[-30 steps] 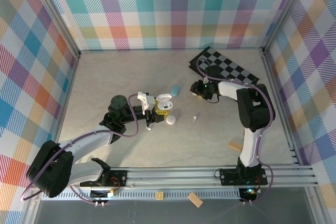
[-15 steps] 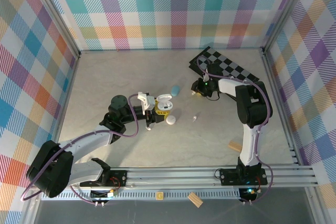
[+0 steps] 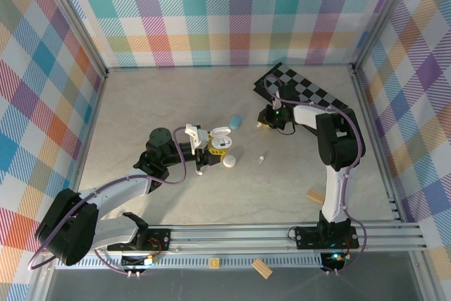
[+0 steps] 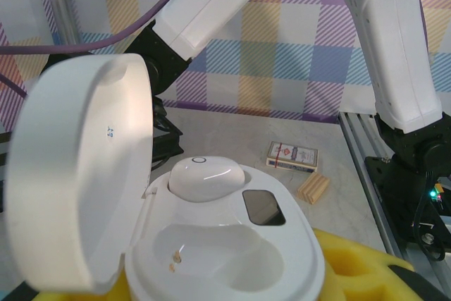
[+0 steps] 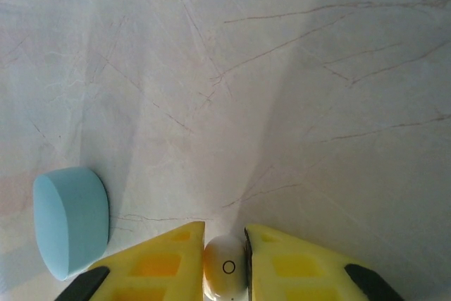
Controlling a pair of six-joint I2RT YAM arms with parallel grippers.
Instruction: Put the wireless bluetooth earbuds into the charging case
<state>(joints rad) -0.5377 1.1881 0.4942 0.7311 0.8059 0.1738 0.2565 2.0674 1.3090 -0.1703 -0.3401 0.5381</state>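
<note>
Plaid walls box in a pale, veined counter point(image 3: 176, 96) that looks hard and smooth, so a dropped bud would likely bounce or skid. The left hand point(image 3: 215, 144) is clamped on the open white case point(image 4: 232, 244), whose lid is tipped back. A seated bud point(image 4: 206, 176) fills the far socket, and the near socket point(image 4: 218, 259) is empty. Right of the case and farther back, the right hand point(image 5: 225, 244) has its yellow fingers point(image 5: 162, 259) pressed in on a white held bud point(image 5: 227, 267), low over the counter. A blue case point(image 5: 70, 220) lies between that hand and the case. A loose bud point(image 3: 261, 158) lies right of the case. The held bud looks light, stiff and glossy, so it may squirt out of a pinch. I judge it is best gripped across its widest part, gently.
</note>
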